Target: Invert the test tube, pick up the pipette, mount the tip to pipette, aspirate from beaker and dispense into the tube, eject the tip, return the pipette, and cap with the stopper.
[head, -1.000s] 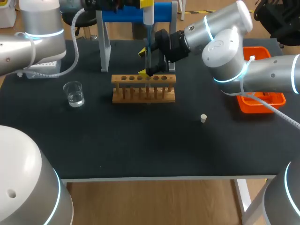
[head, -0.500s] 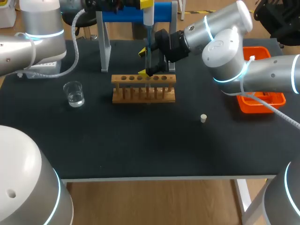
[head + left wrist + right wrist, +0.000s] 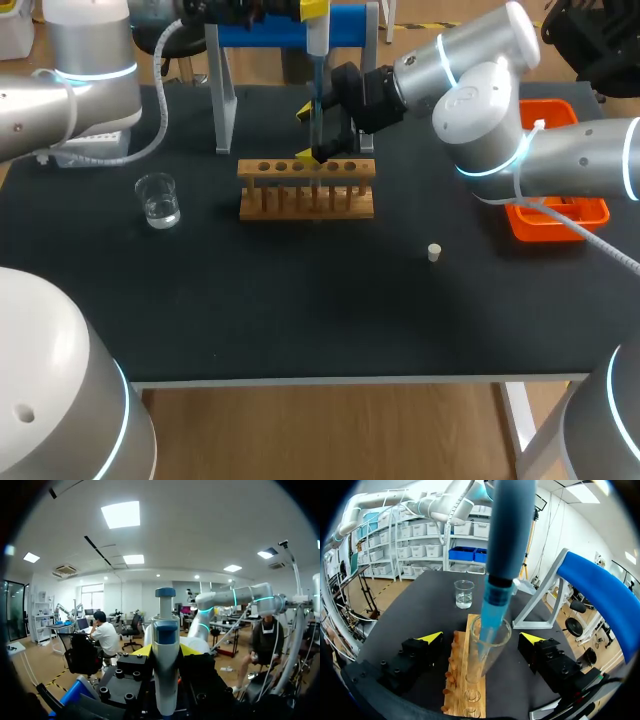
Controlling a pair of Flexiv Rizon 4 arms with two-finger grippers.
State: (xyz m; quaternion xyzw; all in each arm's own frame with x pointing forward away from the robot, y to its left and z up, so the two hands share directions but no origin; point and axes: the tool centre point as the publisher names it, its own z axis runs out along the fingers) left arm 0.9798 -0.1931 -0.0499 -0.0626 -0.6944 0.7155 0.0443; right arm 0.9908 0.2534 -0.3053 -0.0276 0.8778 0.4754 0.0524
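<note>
Noted: clear glass test tube (image 3: 487, 647) upright in the light wooden rack (image 3: 461, 682) on the black counter (image 3: 300, 290), long axis vertical; translucent blue pipette tip (image 3: 492, 611) entered into its mouth from straight above, the two axes nearly in line; white-and-blue pipette (image 3: 165, 670) carried by the left end effector (image 3: 165, 651), yellow fingertips clamped on its body from both sides; right end effector (image 3: 481, 637) set around the tube, fingers spread wide, a gap seen each side, nothing held; dispensing judged the step in hand.

Pipette (image 3: 316, 100), blue stand (image 3: 270, 30) block rack (image 3: 306, 190) rear; gap between rack, beaker (image 3: 158, 200).
</note>
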